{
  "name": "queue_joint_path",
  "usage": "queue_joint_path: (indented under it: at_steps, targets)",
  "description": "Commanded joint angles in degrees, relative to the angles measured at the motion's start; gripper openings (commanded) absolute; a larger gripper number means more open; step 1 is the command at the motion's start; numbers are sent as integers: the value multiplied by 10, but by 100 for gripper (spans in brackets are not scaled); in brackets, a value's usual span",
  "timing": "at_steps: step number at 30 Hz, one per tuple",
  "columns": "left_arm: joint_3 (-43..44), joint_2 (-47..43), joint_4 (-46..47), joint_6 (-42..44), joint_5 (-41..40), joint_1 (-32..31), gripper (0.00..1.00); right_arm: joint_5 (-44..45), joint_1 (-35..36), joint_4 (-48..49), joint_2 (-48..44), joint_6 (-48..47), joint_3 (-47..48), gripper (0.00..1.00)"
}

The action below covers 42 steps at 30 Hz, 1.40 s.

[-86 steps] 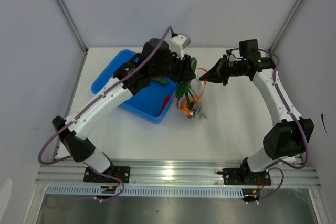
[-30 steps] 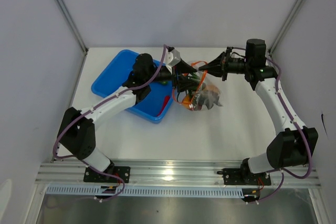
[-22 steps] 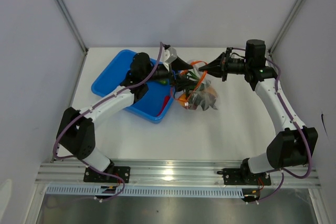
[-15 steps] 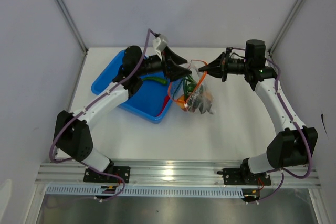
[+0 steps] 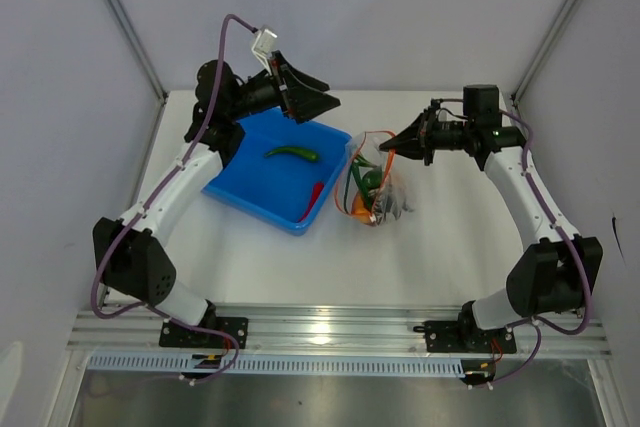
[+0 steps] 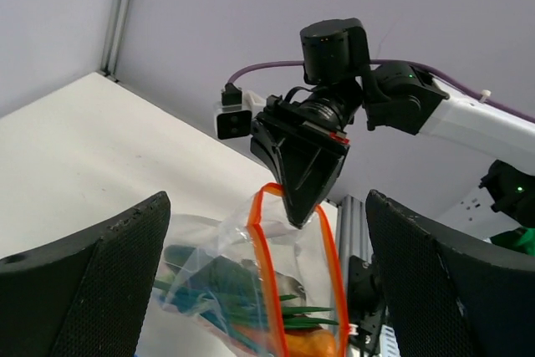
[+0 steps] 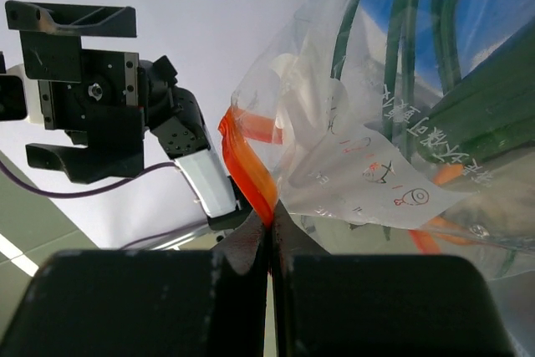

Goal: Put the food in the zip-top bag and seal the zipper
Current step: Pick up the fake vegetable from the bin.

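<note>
Tabletop [image 5: 440,257], pod [image 5: 291,153], chili [image 5: 313,199] in blue tray [image 5: 255,192], vegetables [image 5: 365,180] in bag [image 5: 390,205], right pincer [image 5: 386,146] pinching zipper [image 7: 247,160], left pincer [image 5: 328,110] spread

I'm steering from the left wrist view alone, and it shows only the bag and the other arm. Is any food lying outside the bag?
Observer: Yes. A green pod lies in the blue tray.
Operator: Anything else in there?
Observer: A red chili lies along the tray's right wall, the side nearest the zip-top bag.
Operator: Where is my gripper relative to them?
Observer: The left gripper is open and hangs above the tray's far corner, beyond the pod.
</note>
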Motion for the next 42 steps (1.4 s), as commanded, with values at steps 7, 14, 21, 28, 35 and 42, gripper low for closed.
queue_joint_path:
  at_steps: [7,14,21,28,35,42]
  targets:
    - [6,13,20,-110,-20,16,99,-9,-14,-18,20,-38,30,0]
    - [153,68,-327,55,-177,19,100,-9,-27,-21,37,-42,33,0]
    - [-10,-11,-156,32,-248,40,100,-12,-39,-42,55,-61,45,0]
    - [143,140,-351,-81,-251,62,92,-12,-43,-42,80,-61,65,0]
    - [177,189,-466,-194,-424,70,92,-8,-43,-54,93,-71,72,0]
    - [276,258,-664,-345,-575,77,82,-7,-45,-63,100,-83,73,0]
